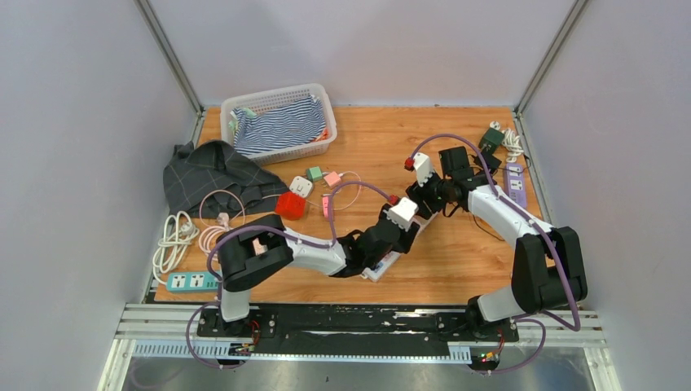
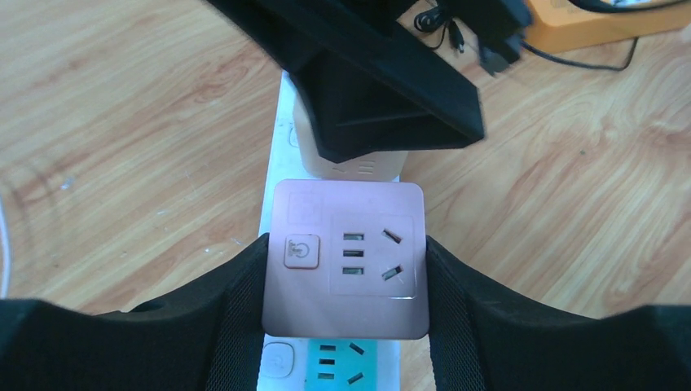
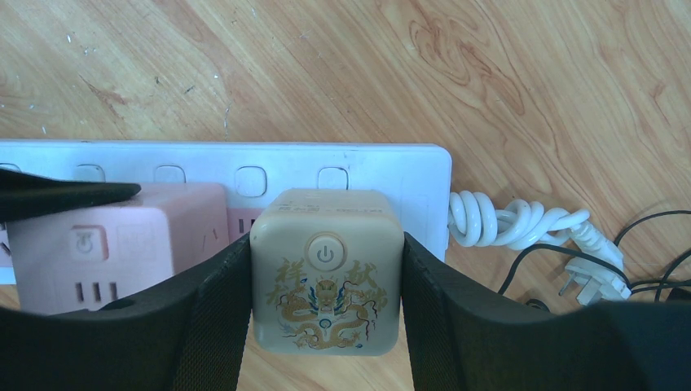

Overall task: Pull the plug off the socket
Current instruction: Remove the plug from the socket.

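A white power strip (image 1: 381,269) (image 3: 367,171) lies slantwise on the wooden table with two cube plugs standing on it side by side. My left gripper (image 2: 346,281) is shut on the pink cube plug (image 2: 346,261) (image 3: 114,252), one finger on each side. My right gripper (image 3: 326,285) is shut on the beige cube plug (image 3: 326,273) printed with a gold dragon. In the left wrist view the beige cube (image 2: 358,167) sits just past the pink one, half hidden under the right gripper's black finger (image 2: 383,90). From above, both grippers (image 1: 395,240) (image 1: 425,204) meet over the strip.
The strip's coiled white cable (image 3: 513,224) and its plug (image 3: 591,277) lie off its end, among thin black wires. A white basket (image 1: 319,94) of striped cloth, a dark garment (image 1: 212,175), small coloured adapters (image 1: 291,205), a teal strip (image 1: 191,281) and a purple strip (image 1: 513,179) lie around.
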Robot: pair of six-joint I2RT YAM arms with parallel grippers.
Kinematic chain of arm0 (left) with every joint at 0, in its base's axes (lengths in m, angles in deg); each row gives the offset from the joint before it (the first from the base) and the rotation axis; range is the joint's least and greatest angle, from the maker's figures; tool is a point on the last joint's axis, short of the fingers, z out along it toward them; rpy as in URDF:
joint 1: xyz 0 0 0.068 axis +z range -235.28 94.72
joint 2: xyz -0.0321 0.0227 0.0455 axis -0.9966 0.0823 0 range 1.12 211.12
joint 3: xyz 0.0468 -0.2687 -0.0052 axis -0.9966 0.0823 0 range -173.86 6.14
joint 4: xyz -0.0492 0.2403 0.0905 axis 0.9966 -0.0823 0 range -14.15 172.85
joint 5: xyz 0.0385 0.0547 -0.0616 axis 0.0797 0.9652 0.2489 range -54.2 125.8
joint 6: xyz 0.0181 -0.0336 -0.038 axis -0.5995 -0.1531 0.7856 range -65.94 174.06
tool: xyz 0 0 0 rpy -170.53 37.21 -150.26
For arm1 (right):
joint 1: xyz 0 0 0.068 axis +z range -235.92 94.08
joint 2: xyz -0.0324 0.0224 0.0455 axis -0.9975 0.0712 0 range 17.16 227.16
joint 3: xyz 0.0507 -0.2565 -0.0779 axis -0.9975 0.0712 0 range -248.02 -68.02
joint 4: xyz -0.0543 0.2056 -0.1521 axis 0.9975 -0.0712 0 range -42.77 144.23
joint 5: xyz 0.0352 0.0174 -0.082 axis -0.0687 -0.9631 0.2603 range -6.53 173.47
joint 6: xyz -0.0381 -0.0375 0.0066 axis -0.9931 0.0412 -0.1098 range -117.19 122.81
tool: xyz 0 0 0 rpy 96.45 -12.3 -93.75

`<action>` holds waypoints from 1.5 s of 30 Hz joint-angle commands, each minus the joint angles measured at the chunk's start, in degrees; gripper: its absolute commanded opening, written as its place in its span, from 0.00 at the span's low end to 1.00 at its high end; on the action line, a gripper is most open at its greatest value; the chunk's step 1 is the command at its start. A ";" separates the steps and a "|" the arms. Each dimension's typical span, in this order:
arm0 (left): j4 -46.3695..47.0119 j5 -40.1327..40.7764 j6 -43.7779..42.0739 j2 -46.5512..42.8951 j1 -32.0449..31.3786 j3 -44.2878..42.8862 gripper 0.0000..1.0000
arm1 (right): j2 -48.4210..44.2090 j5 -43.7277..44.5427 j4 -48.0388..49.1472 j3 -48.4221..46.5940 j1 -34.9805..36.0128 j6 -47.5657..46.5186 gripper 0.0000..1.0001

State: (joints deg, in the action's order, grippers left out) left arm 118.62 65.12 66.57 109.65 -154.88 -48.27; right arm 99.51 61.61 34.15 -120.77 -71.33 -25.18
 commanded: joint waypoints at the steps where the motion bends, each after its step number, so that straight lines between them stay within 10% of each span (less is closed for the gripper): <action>1: -5.88 -9.80 8.95 -0.34 5.30 4.56 0.00 | 2.03 3.19 -5.72 1.33 -0.13 -0.26 0.12; 6: -4.52 -11.22 7.62 -0.29 5.26 4.83 0.00 | 2.19 3.32 -5.76 1.26 -0.18 -0.25 0.12; 14: -5.58 7.63 -4.22 2.54 -3.78 0.59 0.00 | 3.04 3.47 -5.94 1.17 -0.17 -0.44 0.12; 26: 1.51 -15.83 9.87 -2.12 7.34 8.50 0.00 | 4.08 3.58 -6.20 1.06 -0.16 -0.75 0.12; 36: -1.47 6.41 -7.39 0.05 -4.18 2.94 0.00 | 4.72 3.75 -6.38 0.89 -0.09 -0.84 0.11; 45: 4.27 -15.73 10.72 -4.49 7.22 10.79 0.00 | 5.01 3.93 -6.47 0.83 -0.08 -0.98 0.11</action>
State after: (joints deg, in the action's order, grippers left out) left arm 123.71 57.47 70.07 106.22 -151.56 -42.35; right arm 100.75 60.64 33.13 -121.84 -71.33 -25.31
